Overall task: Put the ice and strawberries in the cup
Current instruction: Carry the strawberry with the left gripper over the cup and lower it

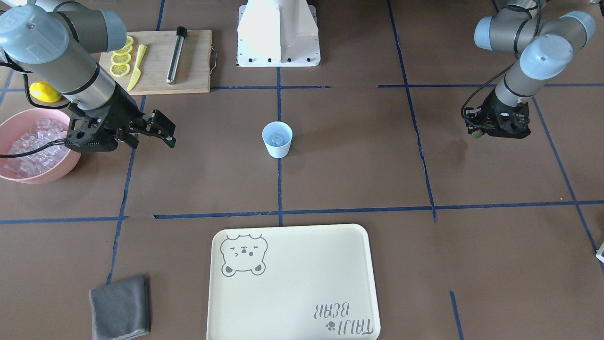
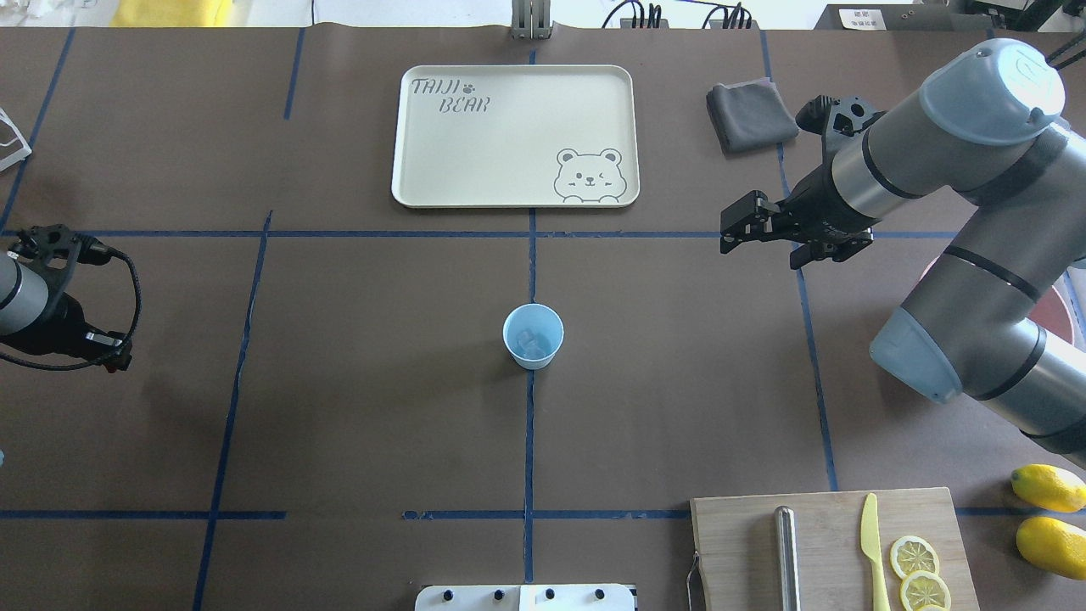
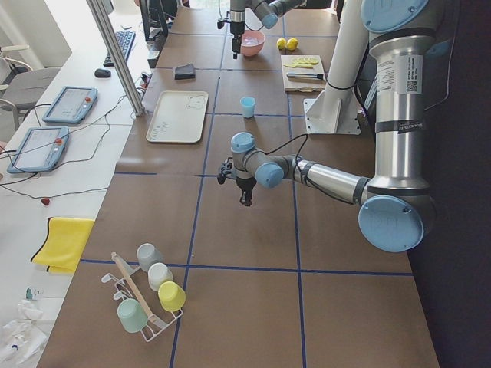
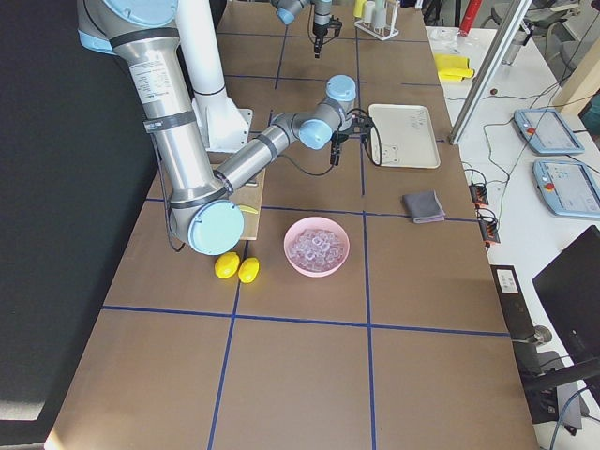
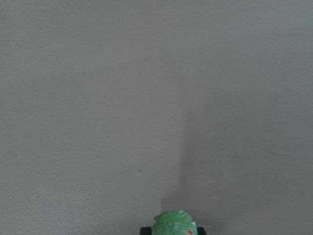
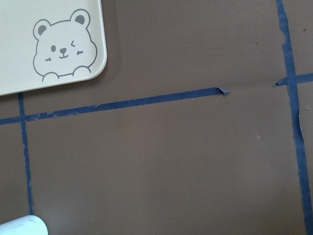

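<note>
The pale blue cup (image 1: 277, 142) stands at the table's middle with clear ice cubes (image 2: 531, 342) inside. More ice (image 1: 30, 144) fills the pink bowl (image 1: 9, 123). My left gripper (image 1: 477, 134) hangs above bare table, far from the cup on my left side, shut on the small strawberry (image 5: 172, 225), whose green leafy top shows in the left wrist view. My right gripper (image 1: 165, 130) is open and empty, held above the table between the bowl and the cup. The cup's rim (image 6: 22, 226) shows at the bottom corner of the right wrist view.
A cream bear tray (image 1: 292, 283) and a grey cloth (image 1: 120, 307) lie at the far edge. A cutting board (image 1: 193, 66) holds lemon slices, a yellow knife and a metal rod. A lemon (image 1: 45, 91) lies by the bowl. A cup rack (image 3: 146, 295) stands at the left end.
</note>
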